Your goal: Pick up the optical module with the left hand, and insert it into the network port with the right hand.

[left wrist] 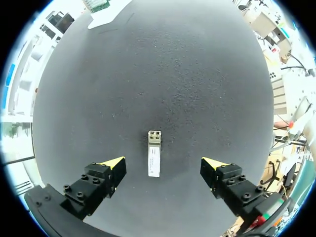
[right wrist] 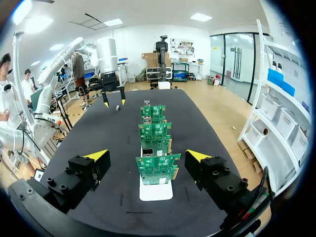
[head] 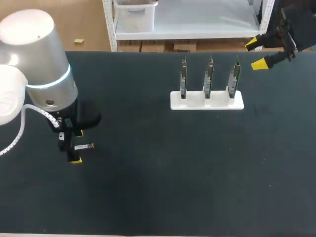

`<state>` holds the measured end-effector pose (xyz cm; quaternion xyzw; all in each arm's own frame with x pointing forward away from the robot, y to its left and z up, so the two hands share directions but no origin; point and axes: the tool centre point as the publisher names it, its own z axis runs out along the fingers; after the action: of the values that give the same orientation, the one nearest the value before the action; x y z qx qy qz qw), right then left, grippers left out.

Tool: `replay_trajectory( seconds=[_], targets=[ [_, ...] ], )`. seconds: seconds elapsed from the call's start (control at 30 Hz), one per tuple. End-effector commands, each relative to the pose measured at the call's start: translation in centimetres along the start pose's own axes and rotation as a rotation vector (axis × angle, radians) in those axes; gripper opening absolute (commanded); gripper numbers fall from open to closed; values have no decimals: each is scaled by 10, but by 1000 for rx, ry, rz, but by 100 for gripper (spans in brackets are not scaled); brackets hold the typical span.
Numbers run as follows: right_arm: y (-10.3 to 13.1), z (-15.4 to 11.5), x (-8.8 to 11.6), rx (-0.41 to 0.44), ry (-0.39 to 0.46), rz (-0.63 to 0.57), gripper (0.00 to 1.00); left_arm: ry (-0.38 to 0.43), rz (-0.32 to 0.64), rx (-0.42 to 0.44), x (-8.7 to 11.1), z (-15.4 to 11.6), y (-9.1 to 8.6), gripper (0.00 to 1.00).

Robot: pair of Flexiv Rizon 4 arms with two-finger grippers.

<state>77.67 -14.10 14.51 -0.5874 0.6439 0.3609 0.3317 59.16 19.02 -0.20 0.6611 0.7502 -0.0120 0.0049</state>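
The dark table [head: 158, 187] spreads under both my arms, matte and speckled. My left arm [head: 34, 64] comes in from the near left, and its jaws hang low over the table, spread wide and holding nothing; their yellow fingertips [left wrist: 114, 163] stand well apart on either side of the optical module [left wrist: 154, 154]. The module, a small silver bar, lies flat on the table between those tips, touching neither, with its length running out ahead along my fingers. From above it shows just beside the left tips [head: 75, 160], at [head: 84, 146]. Well apart from it, toward the far right, a white holder [head: 207, 101] stands on the table with three green circuit boards [head: 209, 79] upright in a row. My right jaws hover at the table's far right edge, beyond the holder, also wide and empty, their yellow fingertips [head: 259, 64] pointing back at the boards. From that wrist the boards [right wrist: 158, 168] line up one behind another ahead of my fingertips [right wrist: 97, 154], on the holder's white base [right wrist: 155, 191].
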Motion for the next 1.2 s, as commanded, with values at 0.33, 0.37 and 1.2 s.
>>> replay_trajectory(
  seconds=[0.33,0.37,1.2],
  targets=[
    [3,0,0,6,0,-1,100,12,18,15,-1,7,6,100],
    [3,0,0,6,0,-1,100,13,18,15,-1,7,6,100],
    [3,0,0,6,0,-1,100,84,35,27,6,22,1,0]
  ],
)
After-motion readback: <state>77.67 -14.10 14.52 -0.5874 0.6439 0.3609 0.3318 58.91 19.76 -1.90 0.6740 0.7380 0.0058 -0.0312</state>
